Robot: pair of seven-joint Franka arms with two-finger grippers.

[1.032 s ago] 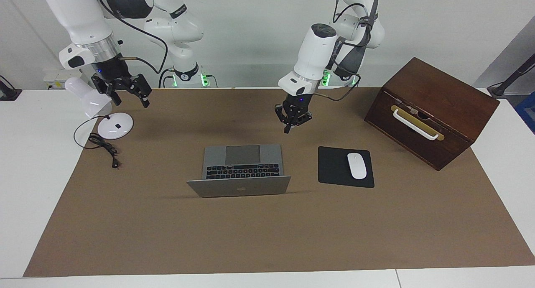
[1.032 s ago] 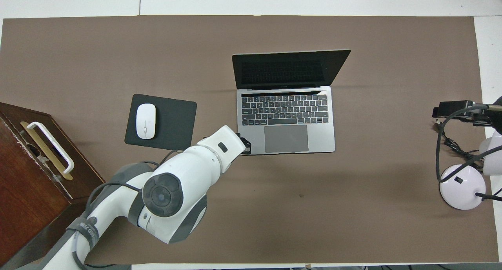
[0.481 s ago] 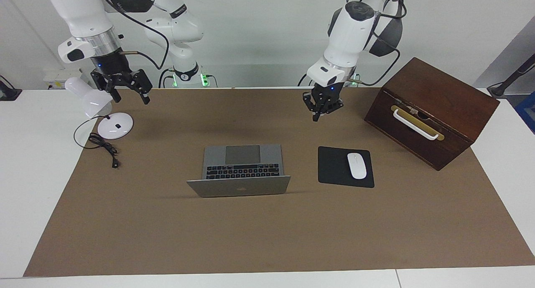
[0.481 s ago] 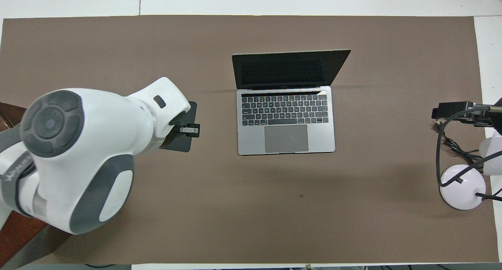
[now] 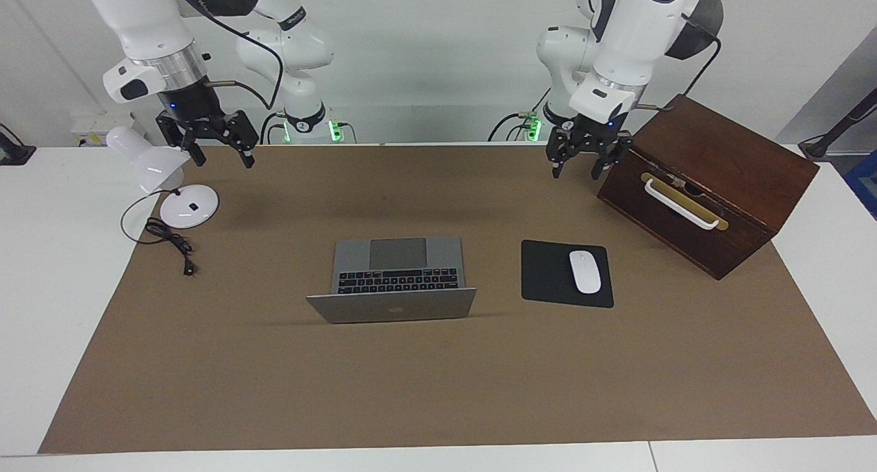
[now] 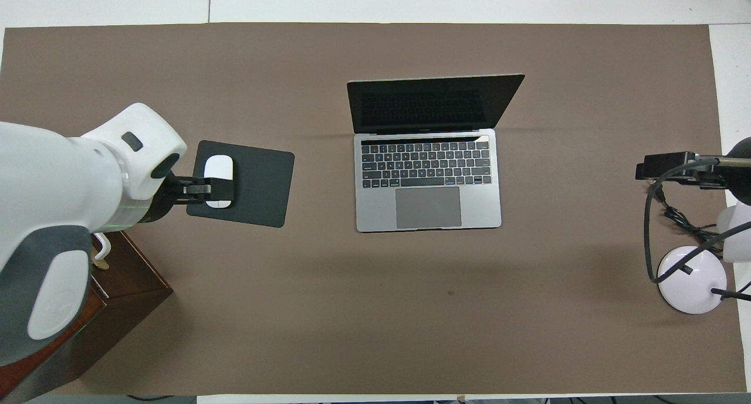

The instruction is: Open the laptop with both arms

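**Left arm pulling back from the opened laptop**

Since a second ago the left arm has been swinging away from the laptop's [image 5: 394, 278] corner toward its own end of the worktop [image 5: 41, 266], and its gripper's fingers, then together, are now standing apart. That left gripper [image 5: 581, 165] is hanging in the air just beside the upper corner of the wooden box [image 5: 706, 184], holding nothing, with the forearm rising steeply above it toward the base. From overhead, the gripper is covering part of the white mouse [image 6: 218, 172] on the black mouse pad [image 6: 249, 184], but the facing view shows it raised well above them.

The laptop is sitting open in the middle of the brown mat [image 5: 438, 383], keyboard and trackpad facing the robots, lid tilted up and its dark screen showing from above. The mouse pad is lying beside it toward the left arm's end.

The right arm is waiting at its own end, wrist pointing down, with the right gripper [image 5: 220, 151] hovering empty, fingers spread, over the mat's edge near the white desk lamp [image 5: 168, 184] and its coiled cable [image 5: 171, 242].
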